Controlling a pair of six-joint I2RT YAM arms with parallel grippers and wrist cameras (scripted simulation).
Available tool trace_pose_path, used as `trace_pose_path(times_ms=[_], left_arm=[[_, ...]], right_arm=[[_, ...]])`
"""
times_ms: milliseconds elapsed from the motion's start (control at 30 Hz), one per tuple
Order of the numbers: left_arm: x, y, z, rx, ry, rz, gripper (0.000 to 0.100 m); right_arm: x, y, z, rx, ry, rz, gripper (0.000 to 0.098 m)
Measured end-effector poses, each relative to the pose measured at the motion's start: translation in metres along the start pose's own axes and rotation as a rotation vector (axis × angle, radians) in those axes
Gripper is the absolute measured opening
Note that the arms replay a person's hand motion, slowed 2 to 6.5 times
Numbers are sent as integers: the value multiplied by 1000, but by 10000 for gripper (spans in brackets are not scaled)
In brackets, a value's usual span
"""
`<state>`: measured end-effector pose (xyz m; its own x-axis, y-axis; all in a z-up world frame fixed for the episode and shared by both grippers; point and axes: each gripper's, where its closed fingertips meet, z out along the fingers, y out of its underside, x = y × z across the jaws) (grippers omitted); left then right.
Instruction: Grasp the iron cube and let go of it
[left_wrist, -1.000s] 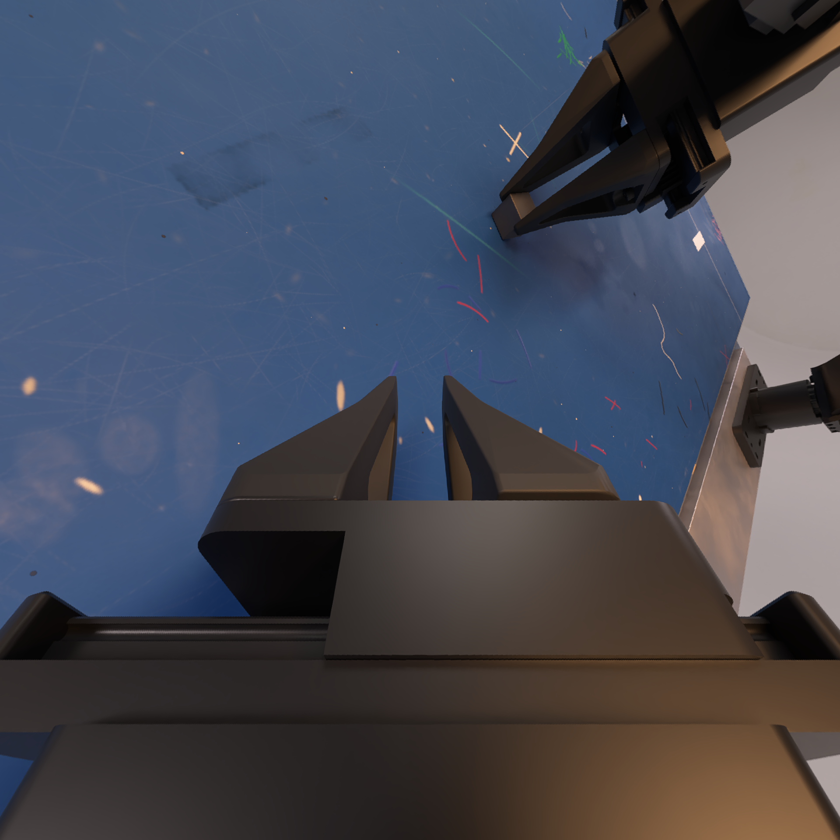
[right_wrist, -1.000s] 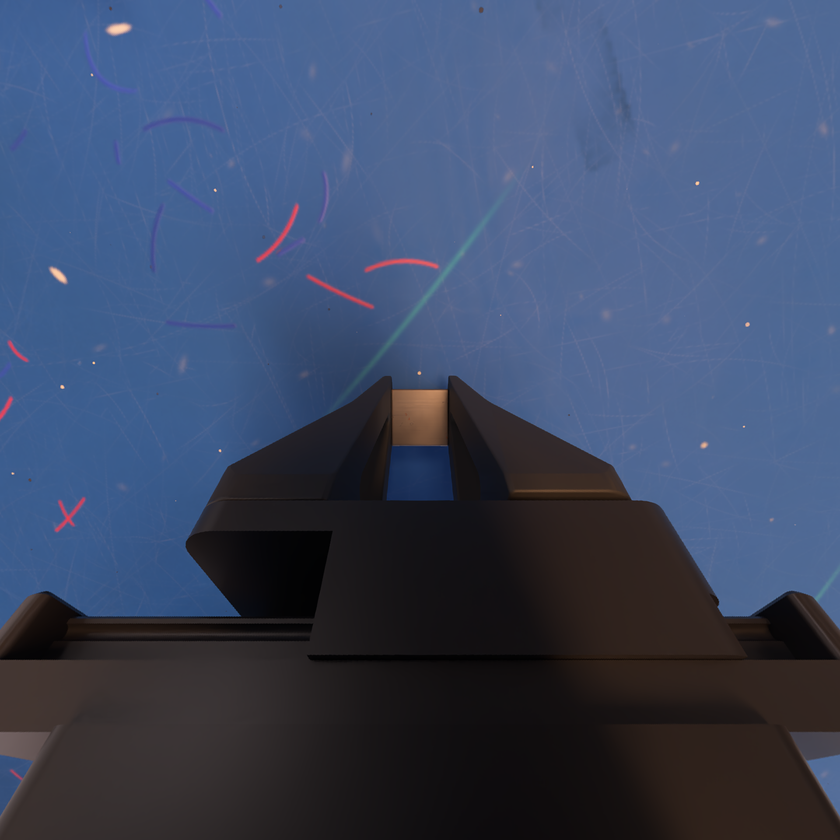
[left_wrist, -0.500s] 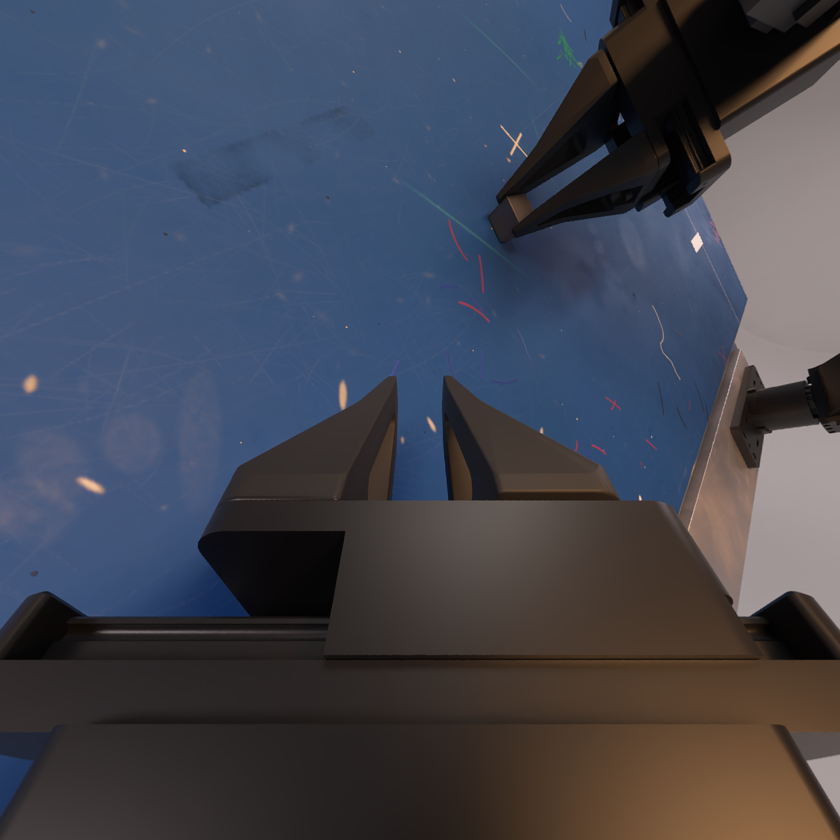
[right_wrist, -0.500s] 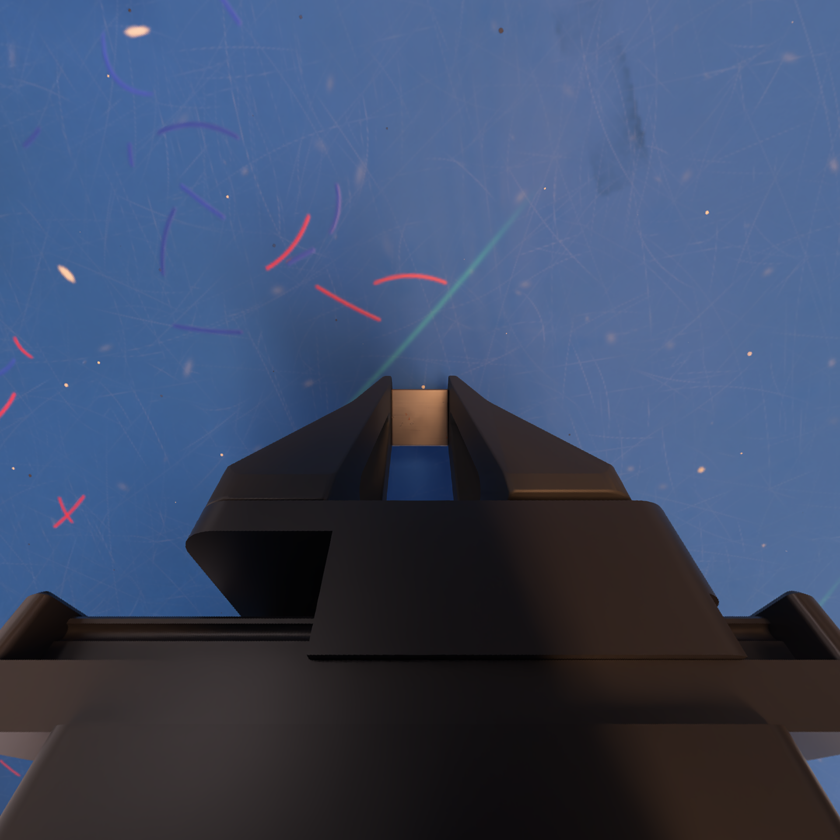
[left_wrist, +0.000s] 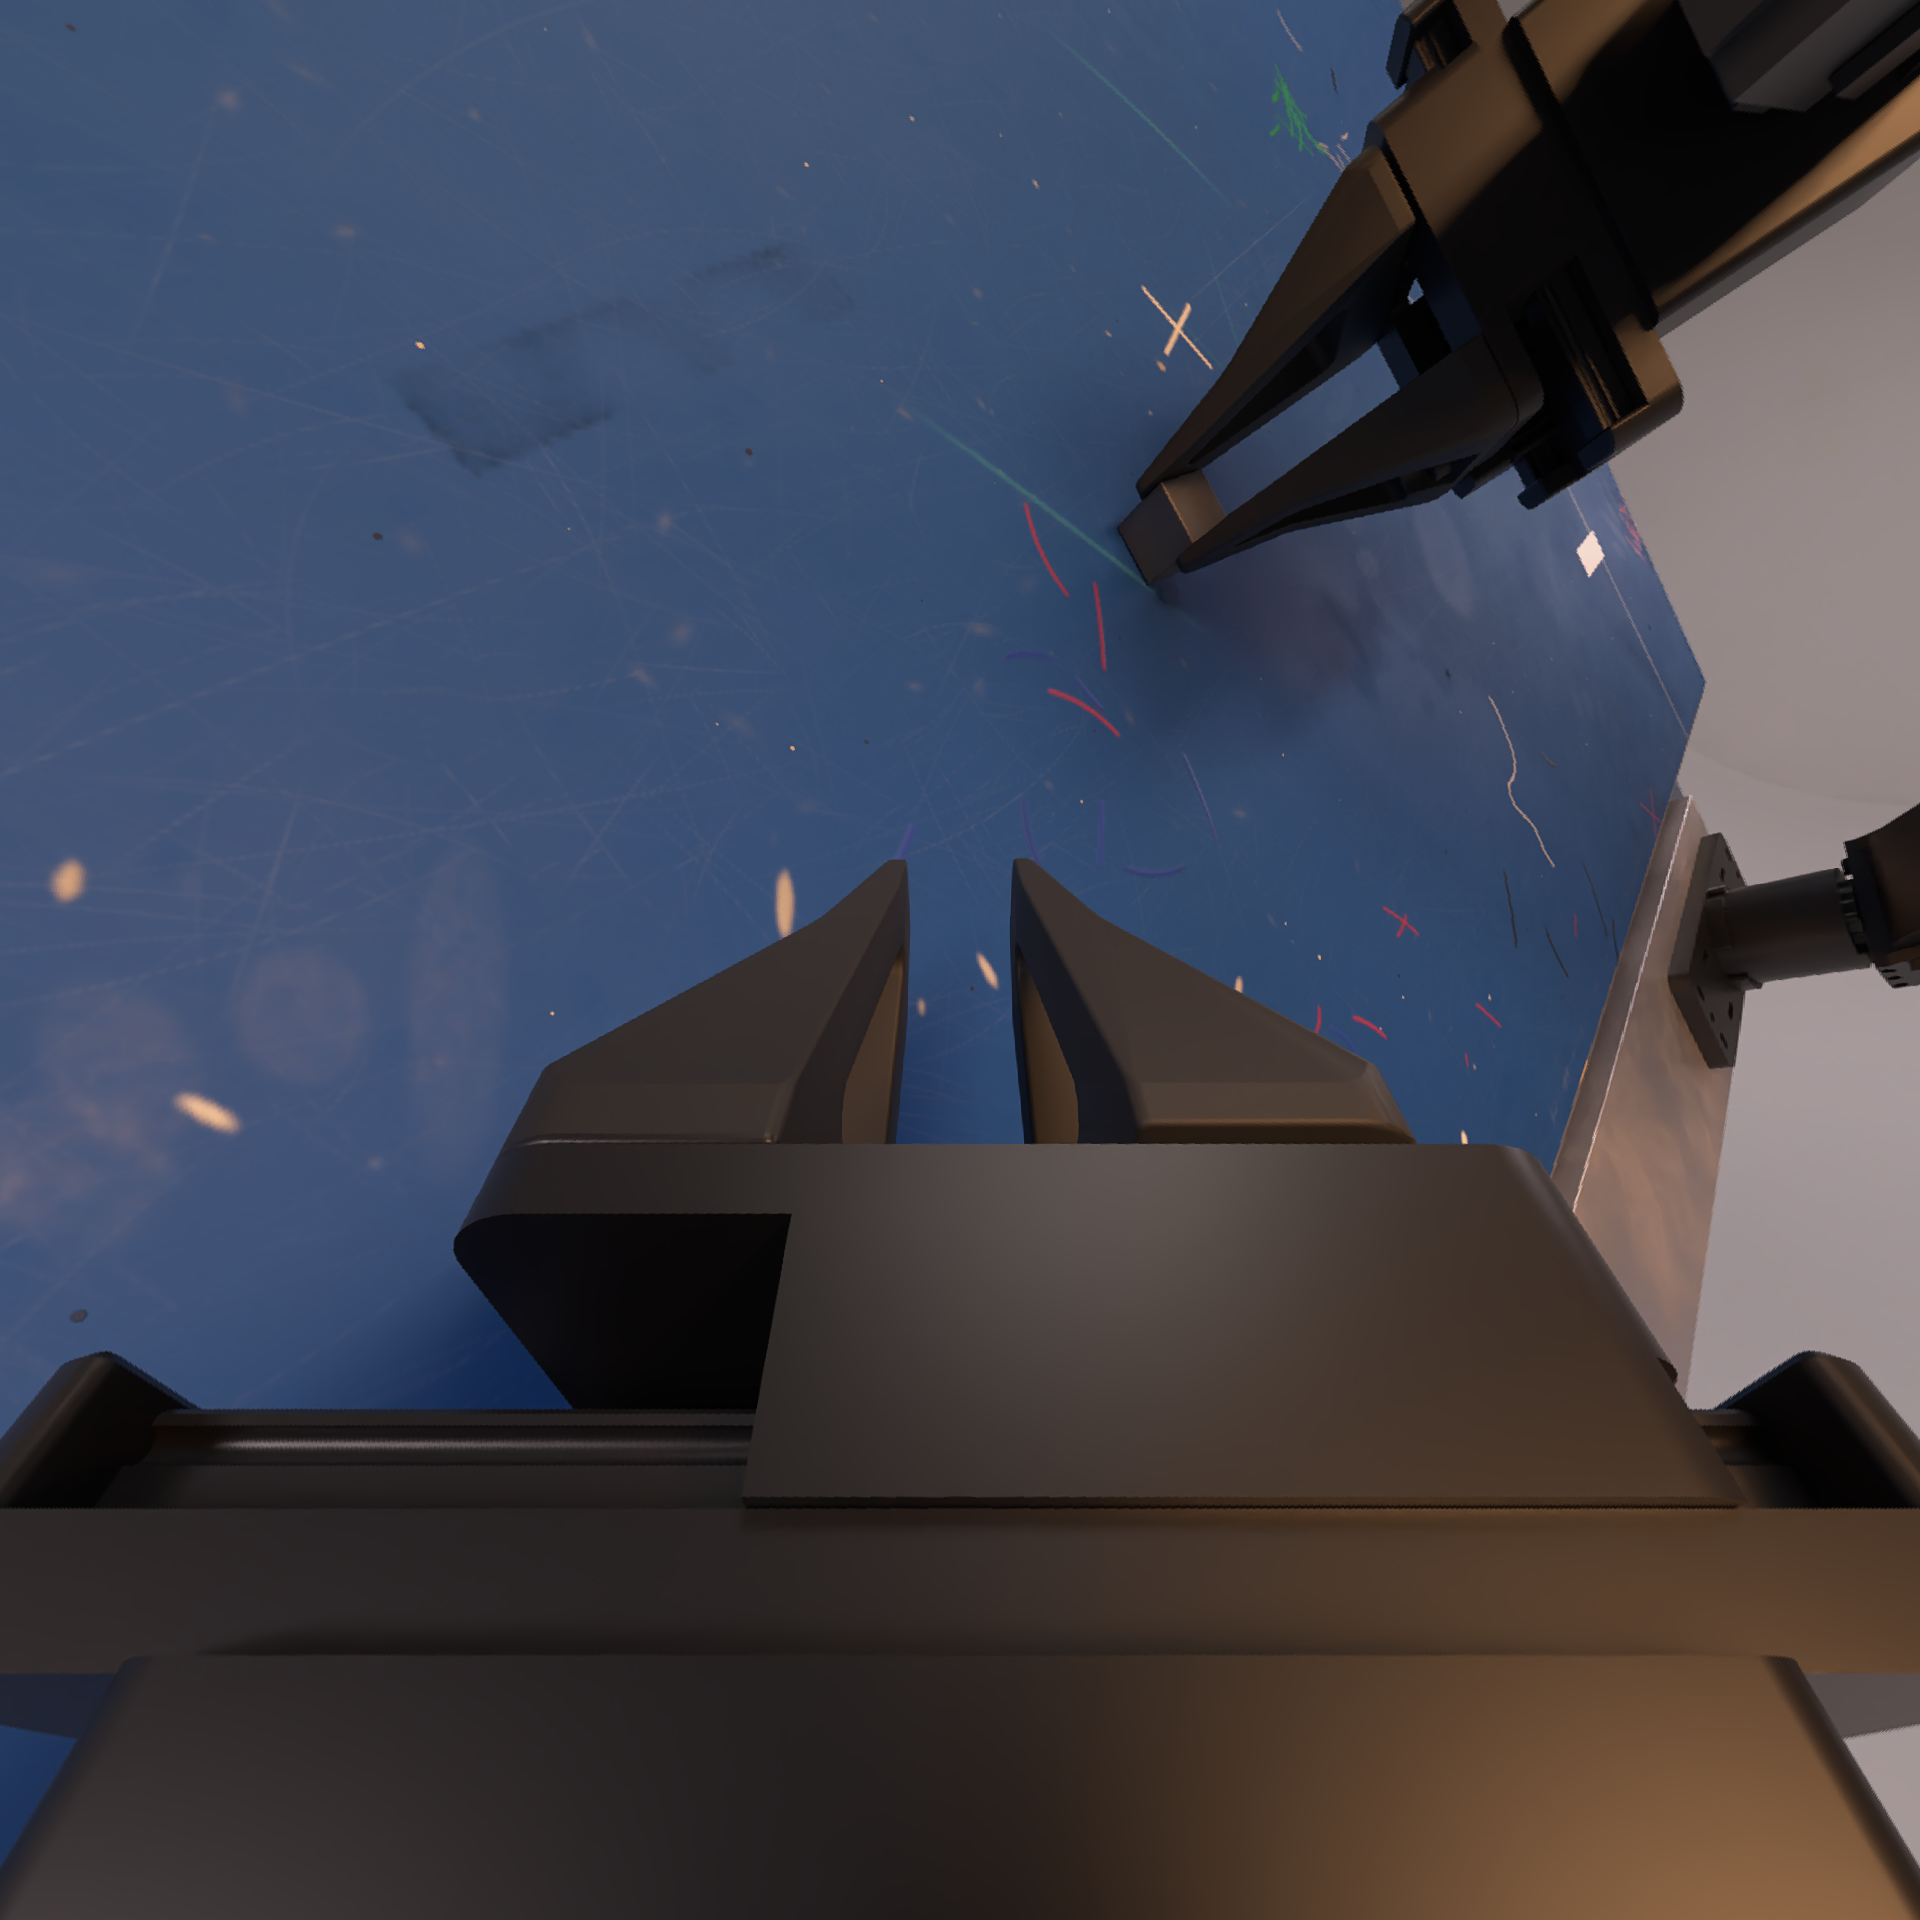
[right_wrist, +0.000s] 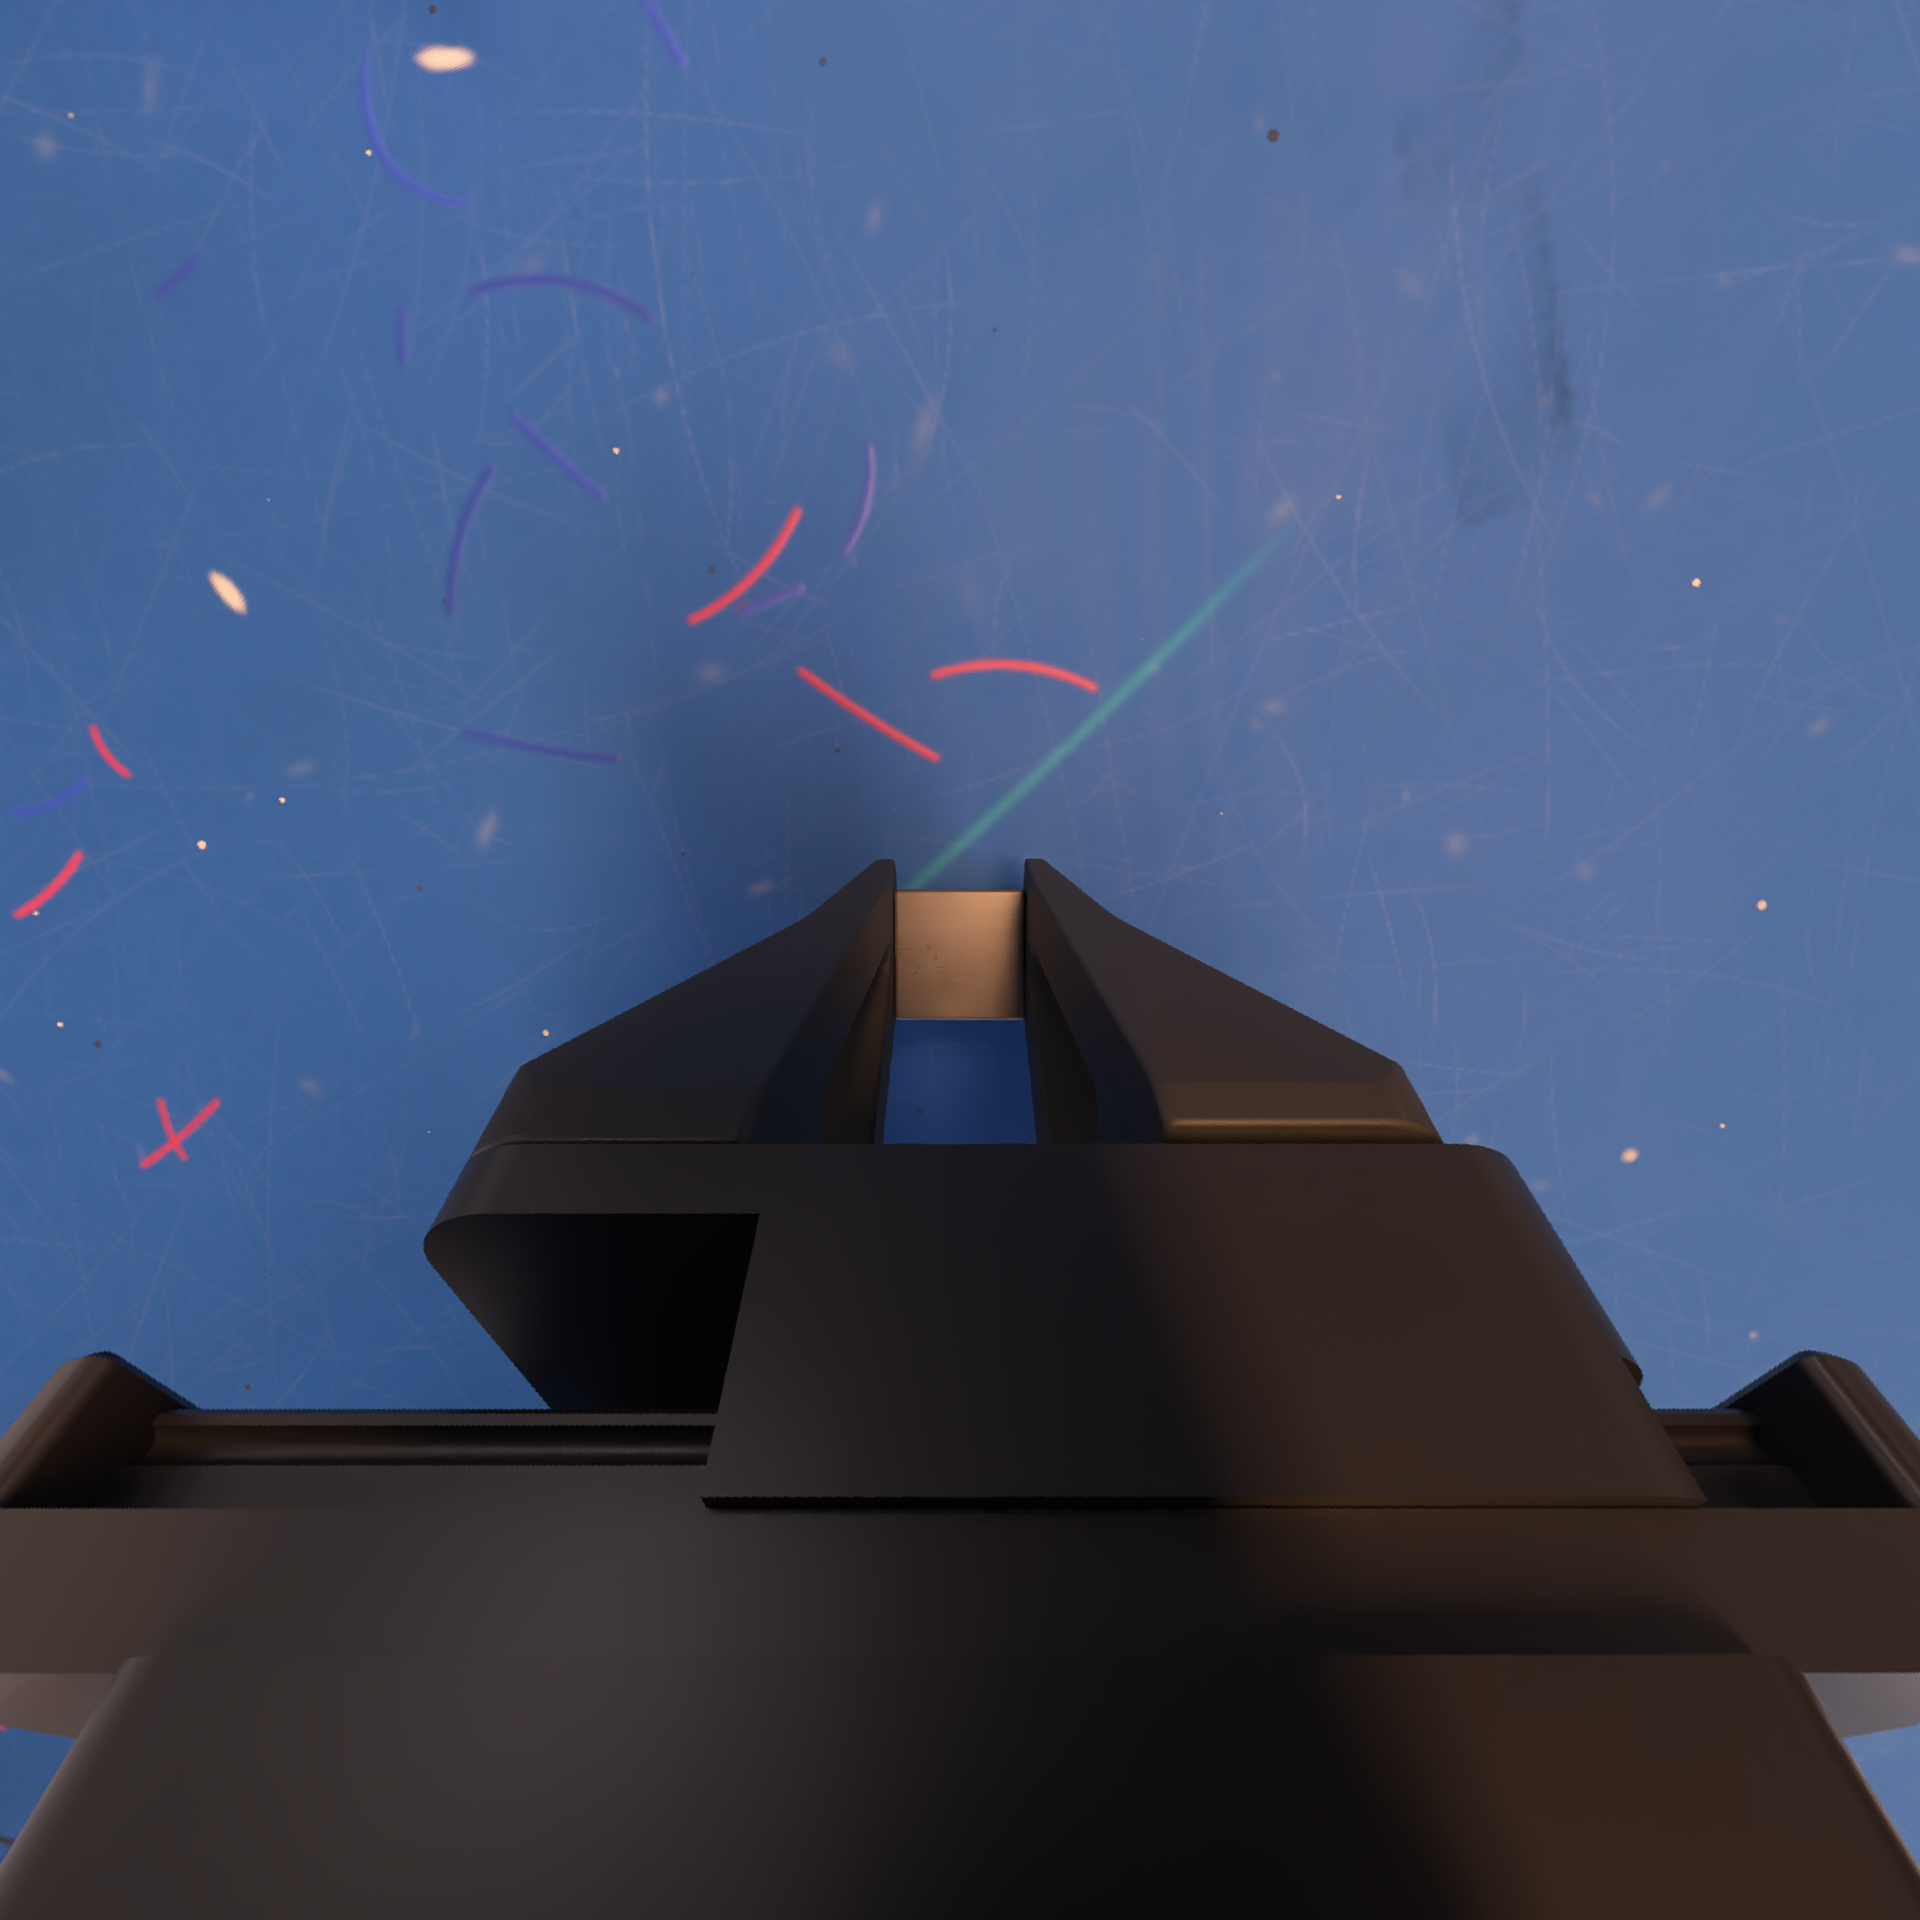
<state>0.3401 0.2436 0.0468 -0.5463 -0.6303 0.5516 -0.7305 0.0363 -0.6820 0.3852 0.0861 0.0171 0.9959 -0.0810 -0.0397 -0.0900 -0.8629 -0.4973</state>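
The iron cube (right_wrist: 958, 951) is a small dull metal block held between the fingertips of my right gripper (right_wrist: 958, 935), which is shut on it. In the left wrist view the cube (left_wrist: 1169, 530) shows at the tip of the right gripper (left_wrist: 1179, 530), low over the blue table (left_wrist: 520, 675). Whether the cube touches the surface I cannot tell. My left gripper (left_wrist: 960, 883) hovers over the table nearer the front. Its jaws stand a narrow gap apart with nothing between them.
The blue table top (right_wrist: 1455, 727) is scratched, with red, purple and green marks. Its right edge (left_wrist: 1694, 707) and a metal side plate (left_wrist: 1621, 1049) with an arm mount (left_wrist: 1725, 951) lie to the right of the left gripper.
My right gripper has shifted slightly with the cube in it; the table marks slid down and right in its view. More of the cube shows in the left wrist view. The left gripper has not moved.
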Motion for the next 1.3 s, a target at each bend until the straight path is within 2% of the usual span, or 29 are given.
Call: trace_pose_path(times_ms=[367, 867, 1300], left_arm=[[0, 0, -1, 2, 0, 2, 164], [-2, -1, -1, 4, 1, 8, 164], [-4, -1, -3, 6, -2, 6, 163]], right_arm=[[-9, -2, 1, 9, -35, -38, 202], [-12, -2, 2, 3, -34, -56, 202], [-13, -2, 2, -15, -16, -17, 202]])
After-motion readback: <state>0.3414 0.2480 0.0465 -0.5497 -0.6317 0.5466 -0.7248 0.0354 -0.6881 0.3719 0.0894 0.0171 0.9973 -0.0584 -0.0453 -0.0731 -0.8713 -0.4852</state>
